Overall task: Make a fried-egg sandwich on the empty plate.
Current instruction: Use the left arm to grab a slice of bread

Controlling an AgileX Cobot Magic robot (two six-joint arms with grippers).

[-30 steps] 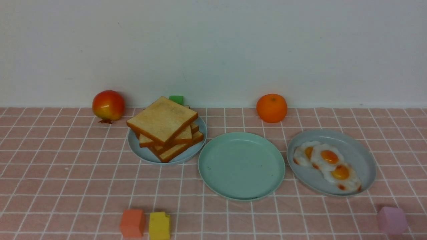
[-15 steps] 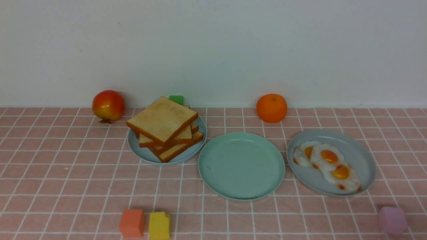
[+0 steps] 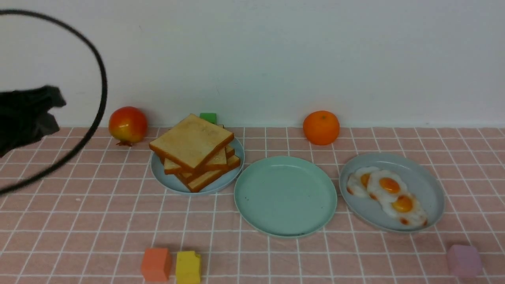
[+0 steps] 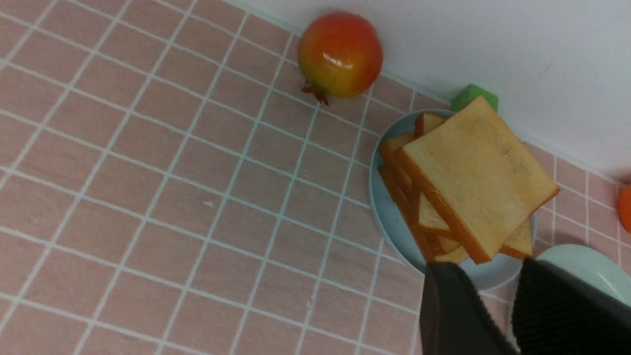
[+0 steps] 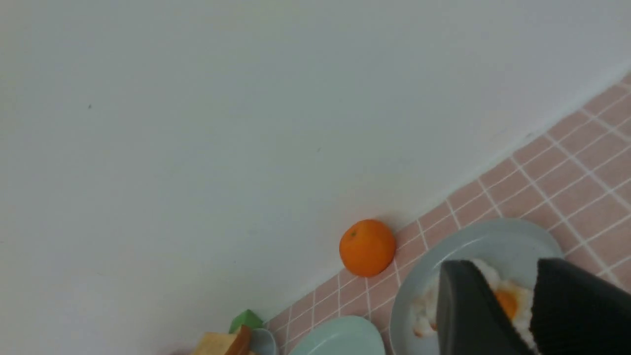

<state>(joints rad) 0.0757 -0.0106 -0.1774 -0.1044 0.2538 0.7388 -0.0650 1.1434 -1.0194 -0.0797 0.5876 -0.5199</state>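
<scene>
The empty mint-green plate (image 3: 286, 195) lies mid-table with nothing on it. To its left a pile of toast slices (image 3: 195, 152) sits on a pale blue-grey plate (image 3: 167, 180). To its right three fried eggs (image 3: 388, 193) lie on another pale plate (image 3: 426, 181). No assembled sandwich shows in any view. My left arm (image 3: 23, 114) enters at the front view's left edge. In the left wrist view my left gripper (image 4: 488, 265) is open and empty, short of the toast (image 4: 473, 177). My right gripper (image 5: 503, 266) is open and empty well short of the eggs (image 5: 508, 301); it is out of the front view.
A pomegranate (image 3: 128, 124), a green block (image 3: 208, 117) and an orange (image 3: 321, 127) stand along the back wall. An orange-red block (image 3: 156, 263), a yellow block (image 3: 188, 267) and a purple block (image 3: 463, 260) sit near the front edge.
My left arm and its looping black cable have come into the front view at the left edge. Nothing on the table has moved.
</scene>
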